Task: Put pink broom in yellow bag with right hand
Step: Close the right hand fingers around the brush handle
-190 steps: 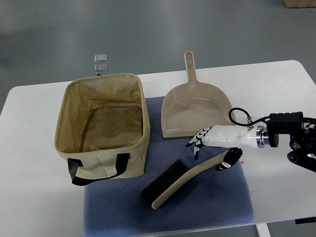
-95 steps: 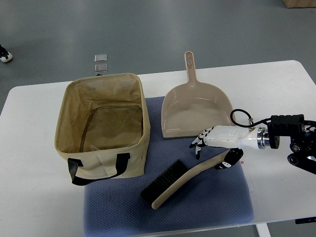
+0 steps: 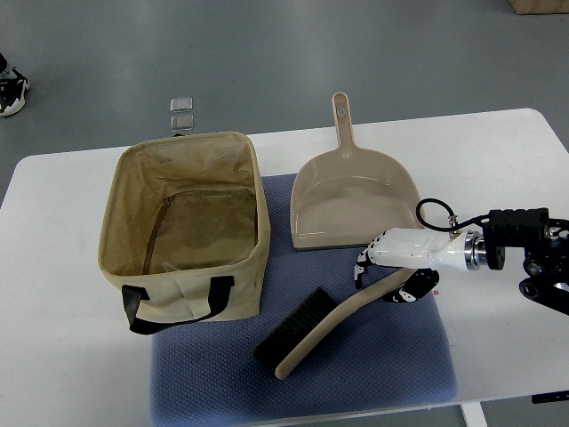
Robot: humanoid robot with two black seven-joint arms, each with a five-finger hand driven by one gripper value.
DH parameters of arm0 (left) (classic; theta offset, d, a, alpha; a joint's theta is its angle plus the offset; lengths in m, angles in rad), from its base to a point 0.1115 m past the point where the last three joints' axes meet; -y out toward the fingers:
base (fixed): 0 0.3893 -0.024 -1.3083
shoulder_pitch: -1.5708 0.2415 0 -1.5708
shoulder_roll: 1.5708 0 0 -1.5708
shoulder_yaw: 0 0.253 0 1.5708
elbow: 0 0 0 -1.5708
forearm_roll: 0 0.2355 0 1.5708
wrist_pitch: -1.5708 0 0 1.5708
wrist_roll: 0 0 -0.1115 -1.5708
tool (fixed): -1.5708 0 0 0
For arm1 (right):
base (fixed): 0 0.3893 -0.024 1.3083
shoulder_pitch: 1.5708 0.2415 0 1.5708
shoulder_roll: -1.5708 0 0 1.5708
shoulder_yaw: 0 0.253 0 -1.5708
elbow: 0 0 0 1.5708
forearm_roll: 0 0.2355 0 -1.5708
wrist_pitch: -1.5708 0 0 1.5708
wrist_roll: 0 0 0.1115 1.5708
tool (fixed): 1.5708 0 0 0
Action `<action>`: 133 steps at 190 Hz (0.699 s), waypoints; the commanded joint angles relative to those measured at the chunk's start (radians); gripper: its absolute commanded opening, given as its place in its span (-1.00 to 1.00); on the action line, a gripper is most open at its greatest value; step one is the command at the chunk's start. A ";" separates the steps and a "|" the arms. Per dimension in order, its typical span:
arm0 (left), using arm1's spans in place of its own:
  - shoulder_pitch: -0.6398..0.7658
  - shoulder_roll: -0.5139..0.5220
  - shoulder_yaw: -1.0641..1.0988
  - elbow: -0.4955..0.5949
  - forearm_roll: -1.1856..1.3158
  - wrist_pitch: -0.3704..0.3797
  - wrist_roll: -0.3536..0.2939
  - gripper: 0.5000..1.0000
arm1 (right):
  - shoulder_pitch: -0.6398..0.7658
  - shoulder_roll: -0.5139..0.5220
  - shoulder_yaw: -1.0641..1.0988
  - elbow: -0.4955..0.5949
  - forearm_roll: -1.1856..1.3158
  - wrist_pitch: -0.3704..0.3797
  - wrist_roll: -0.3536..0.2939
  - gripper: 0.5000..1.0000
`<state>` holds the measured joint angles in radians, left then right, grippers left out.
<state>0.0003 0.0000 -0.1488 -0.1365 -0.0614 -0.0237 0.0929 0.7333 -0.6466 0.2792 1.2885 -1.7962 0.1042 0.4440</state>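
We count one brush [image 3: 324, 330], one dustpan [image 3: 351, 196], one fabric bag [image 3: 185, 234] and one robot hand, the right hand [image 3: 391, 268], whose arm comes in from the right edge. The brush, beige-pink with black bristles, lies flat and slanted on a blue mat [image 3: 373, 365], its bristle end near the bag's front corner and its handle rising toward the hand. We see the right hand's fingers [image 3: 361, 267] curled around the upper end of that handle, the thumb on the near side, so the hand is closed on the brush, which lies on the mat. The dustpan sits just behind, its mouth on the mat's far part and its handle pointing away from us. The bag stands open and upright at the left, tan-yellow with a black strap handle on its near side, its right part resting on the mat. The mat lies on a white table [image 3: 62, 356] with rounded corners. Beyond it we see a grey floor with two small clear squares [image 3: 181, 113] and, at the far left edge, a shoe [image 3: 11, 93].
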 commanded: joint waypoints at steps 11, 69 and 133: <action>0.000 0.000 0.000 0.000 0.000 -0.001 -0.001 1.00 | 0.002 -0.001 0.000 0.002 0.001 0.000 0.005 -0.47; 0.000 0.000 0.000 0.000 0.000 0.001 -0.001 1.00 | 0.000 0.001 0.000 0.002 0.001 0.000 0.013 -0.94; 0.000 0.000 0.000 0.000 0.000 -0.001 0.001 1.00 | 0.011 -0.021 0.018 0.002 0.017 -0.015 0.042 -1.00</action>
<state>0.0005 0.0000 -0.1488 -0.1366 -0.0614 -0.0239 0.0933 0.7354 -0.6561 0.2878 1.2901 -1.7894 0.0987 0.4742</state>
